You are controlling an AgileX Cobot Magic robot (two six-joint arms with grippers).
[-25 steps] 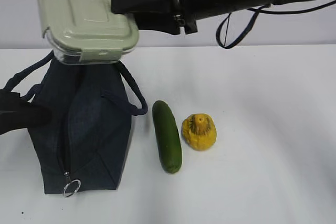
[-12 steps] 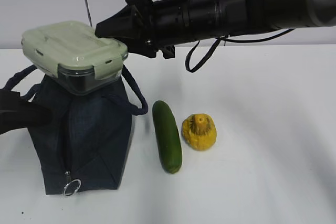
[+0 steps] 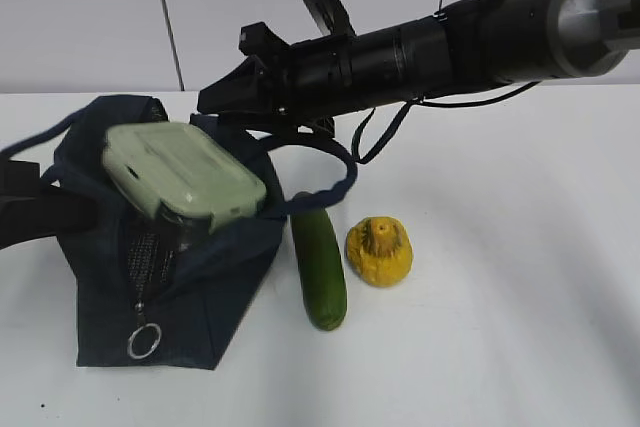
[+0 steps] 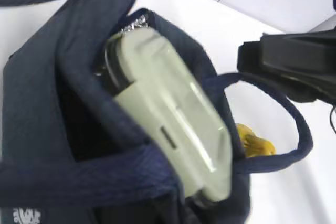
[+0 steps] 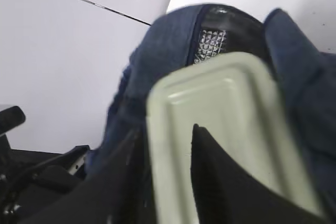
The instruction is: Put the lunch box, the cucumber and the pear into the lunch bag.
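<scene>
Lowered from above the bag a moment ago, the lunch box [image 3: 183,180] now sits tilted in the open mouth of the lunch bag [image 3: 200,307], its pale green lid facing up and outward, the clear base partly sunk between the navy fabric walls. Its upper part is above the rim (not fully inside). The bag itself has slumped wider and one rope handle [image 3: 330,182] loops out to the right.

From the right wrist view, the right tool [image 5: 168,182] straddles the near edge of the lid, one dark finger [image 5: 210,177] lying over the lid and the other beside it; whether it is gripping the box or has just let go, I cannot tell. Its long black arm [image 3: 420,47] reaches in from the right, across the top.

At the left edge, the left tool [image 3: 40,212] is pressed together on the bag's side, holding the fabric.

On the white table [image 3: 520,327], the cucumber [image 3: 320,267] lies just beside the bag's right flank, pointing toward the camera. Close to the right of it, though apart, the pear [image 3: 380,251] sits with its brownish stem nub up.
</scene>
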